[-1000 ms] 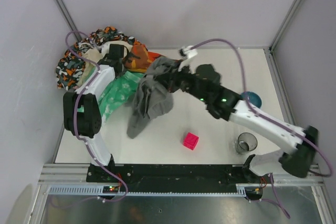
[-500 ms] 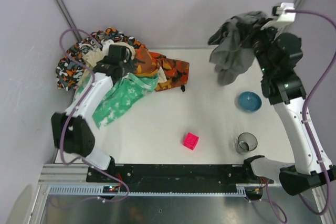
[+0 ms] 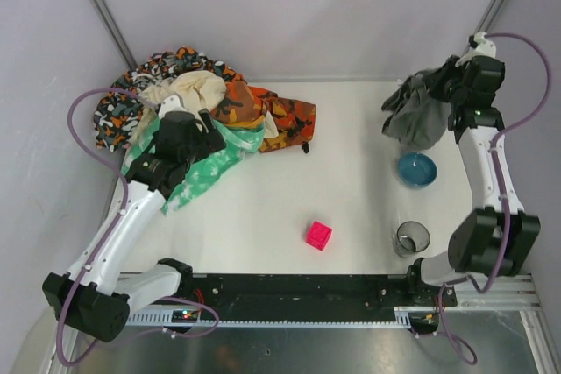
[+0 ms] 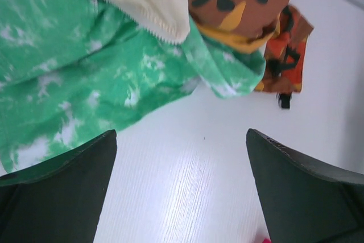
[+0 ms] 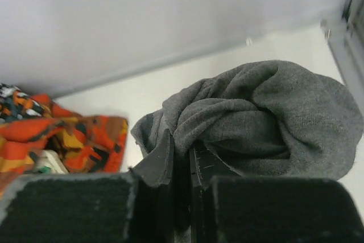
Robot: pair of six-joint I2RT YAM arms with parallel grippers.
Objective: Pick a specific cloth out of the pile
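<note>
The top camera looks down on the whole table [image 3: 263, 208] — both wrist cameras (close in) catch the orange cloth [image 5: 68, 132] of the pile [image 3: 188, 94].

Right claw [image 3: 451, 87]: swung from centre to far right corner, cloth [image 3: 419, 118] clamped in it.
Cloth: clear of the pile [image 3: 188, 98], bunched below that claw.
Left claw [image 4: 179, 189]: jaws now wide, drawn back from pile.

The pile of patterned, mint-green and cream cloths [image 3: 206, 102] lies in the far left corner of the white table [image 3: 351, 181]. The plain dark grey cloth [image 3: 414, 118] is at the far right, bunched in the right gripper [image 5: 183, 160]. Just before it sits the blue bowl [image 3: 416, 169]; nearer still, the clear glass cup [image 3: 412, 238]. The pink cube [image 3: 319, 235] lies left of the cup, near the front middle. The left gripper [image 4: 180, 135] hovers at the pile's near edge.
</note>
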